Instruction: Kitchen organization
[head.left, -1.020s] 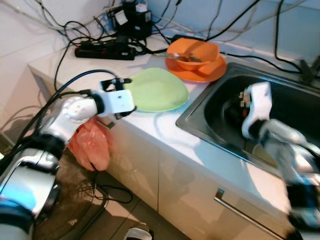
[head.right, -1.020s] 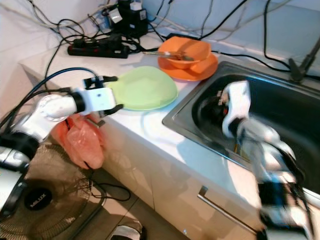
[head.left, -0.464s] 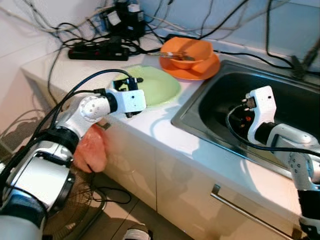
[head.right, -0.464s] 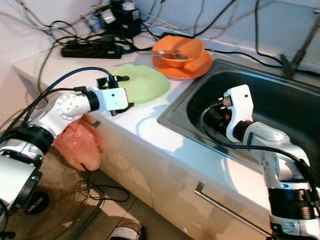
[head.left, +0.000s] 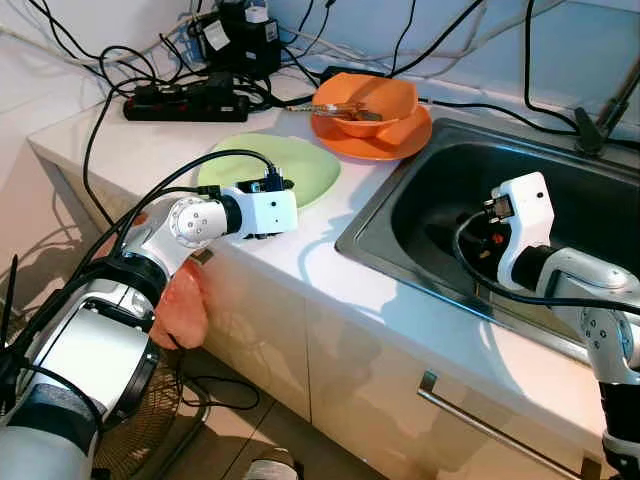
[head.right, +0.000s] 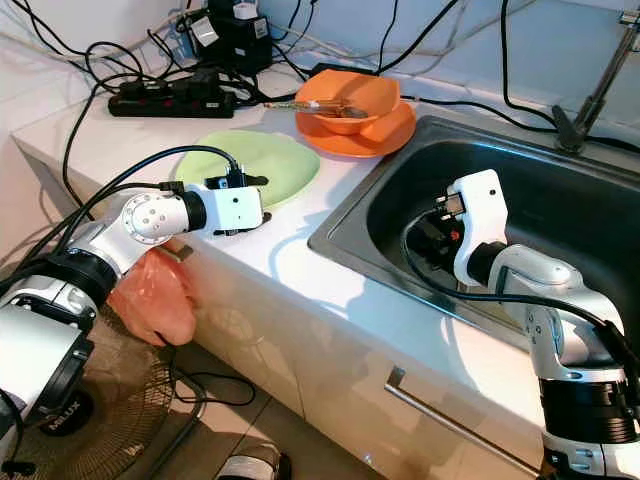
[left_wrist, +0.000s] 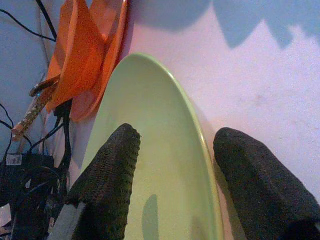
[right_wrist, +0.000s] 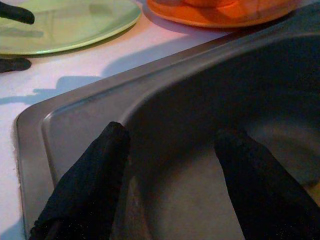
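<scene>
**Both grippers spread, plate on the counter**

The right gripper (right_wrist: 170, 190) hangs inside the steel sink (head.right: 345, 215), fingers apart and holding nothing. The left gripper (left_wrist: 175, 185) straddles the near rim of the green plate (head.left: 290, 165), one finger over it, one beside it (not clamped). Beyond sit an orange bowl (head.left: 375, 100) on an orange plate (head.left: 400, 143), then a power strip (head.left: 185, 103).

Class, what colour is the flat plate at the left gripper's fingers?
Pale green; the round flat plate shows best in the left wrist view, at the left gripper.
</scene>
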